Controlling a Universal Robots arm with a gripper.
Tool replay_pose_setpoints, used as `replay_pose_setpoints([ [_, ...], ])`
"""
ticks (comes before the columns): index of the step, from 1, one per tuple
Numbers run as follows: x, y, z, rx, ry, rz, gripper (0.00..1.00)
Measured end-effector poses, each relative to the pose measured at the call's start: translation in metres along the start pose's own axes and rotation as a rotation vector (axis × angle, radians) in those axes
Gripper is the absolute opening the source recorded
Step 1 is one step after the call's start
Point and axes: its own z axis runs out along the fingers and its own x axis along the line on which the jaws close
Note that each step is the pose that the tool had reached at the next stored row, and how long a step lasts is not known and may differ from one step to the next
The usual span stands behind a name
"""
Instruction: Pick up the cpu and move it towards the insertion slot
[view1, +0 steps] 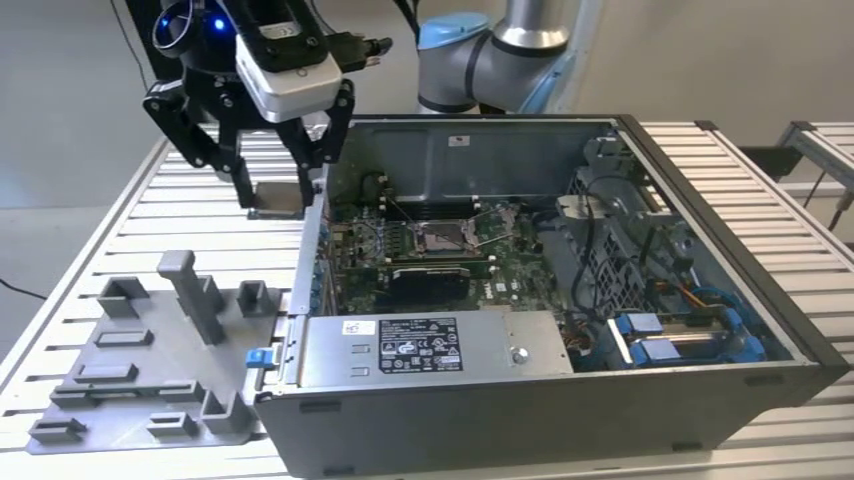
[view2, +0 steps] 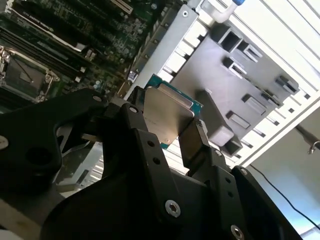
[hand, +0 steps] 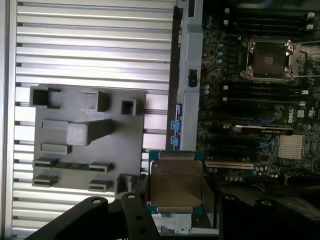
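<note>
My gripper (view1: 278, 192) is shut on the cpu (view1: 276, 199), a thin square chip with a pale metal face, and holds it in the air. It hangs over the slatted table, just outside the case wall on the exterior view's left. Both wrist views show the cpu (view2: 167, 112) (hand: 175, 182) clamped by its edges between the black fingers (view2: 195, 142). The insertion slot (view1: 441, 237) is a shiny-framed square socket on the motherboard inside the open case. It lies to the exterior view's right of the cpu and lower. The insertion slot (hand: 267, 59) (view2: 20, 75) is bare, with its frame open.
The case wall (view1: 314, 270) stands between the cpu and the socket. A grey fixture plate (view1: 147, 370) with upright blocks lies on the table below the gripper. A silver power-supply box (view1: 407, 350) and blue-tabbed drive bays (view1: 681, 335) fill the case's near side.
</note>
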Motion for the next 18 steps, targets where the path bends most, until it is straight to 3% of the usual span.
replay_pose_setpoints([
  [2,-0.0055,0.0,0.0005,-0.0016,-0.0003,-0.001,0.0],
  [9,-0.0365,0.002,0.0025,-0.0083,-0.0006,-0.001,0.0],
  [18,-0.058,0.0181,0.0144,-0.0082,-0.0023,-0.001,0.0],
])
